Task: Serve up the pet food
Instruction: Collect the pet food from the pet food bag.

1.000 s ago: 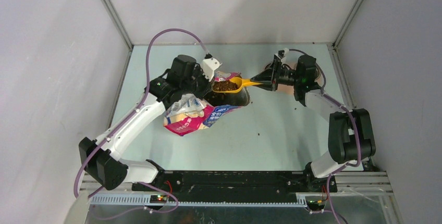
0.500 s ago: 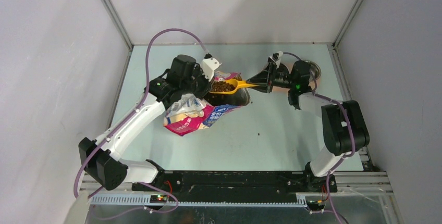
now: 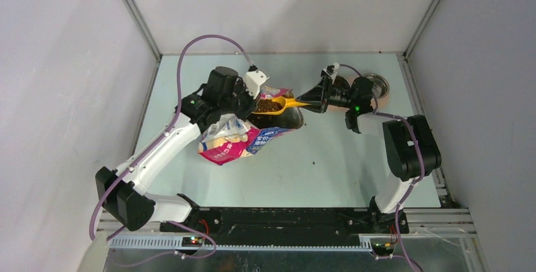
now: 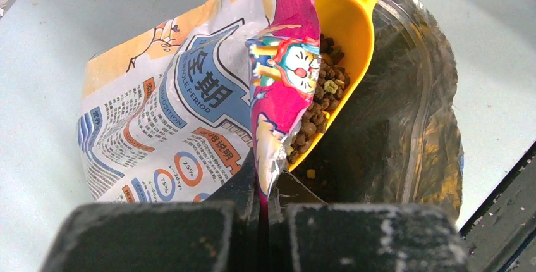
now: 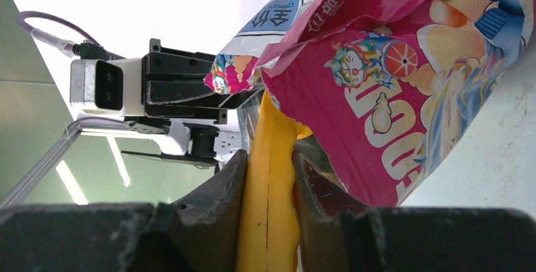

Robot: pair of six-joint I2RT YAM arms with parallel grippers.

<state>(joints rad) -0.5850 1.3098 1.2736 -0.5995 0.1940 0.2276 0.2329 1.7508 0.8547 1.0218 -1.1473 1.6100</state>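
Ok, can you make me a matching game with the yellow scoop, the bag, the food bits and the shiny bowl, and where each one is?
1. yellow scoop
2. bag
3. kibble
4. metal bowl

A. pinched by the left gripper
B. heaped in the scoop
C. standing beside another bowl at the far right
D. held by the right gripper

Pairs: 1-D, 2-A, 3-B, 4-C.

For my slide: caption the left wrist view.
Yellow plastic scoop of brown kibble pellets inside open pink cartoon-printed bag.
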